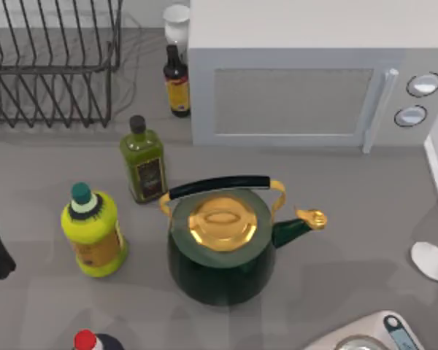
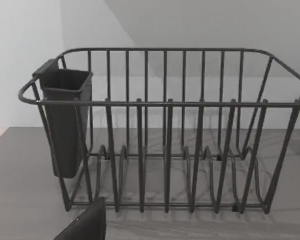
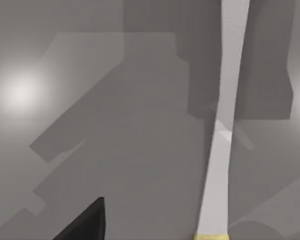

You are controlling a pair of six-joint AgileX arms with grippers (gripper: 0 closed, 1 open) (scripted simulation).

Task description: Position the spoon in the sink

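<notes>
Right gripper above grey counter, open or closed impossible to tell.
Spoon flat on counter at right edge, well apart from kettle, near kitchen scale; left gripper facing rack, state likewise unclear.

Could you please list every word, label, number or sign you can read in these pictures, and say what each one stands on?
No text can be read.
Dark sauce bottle: yellow label, print too blurred.
Olive oil bottle: dark label, print too small.
Yellow bottle: orange label, nothing legible.
Kitchen scale: small display, no digits to make out.
Microwave: two dials, no markings visible.
</notes>
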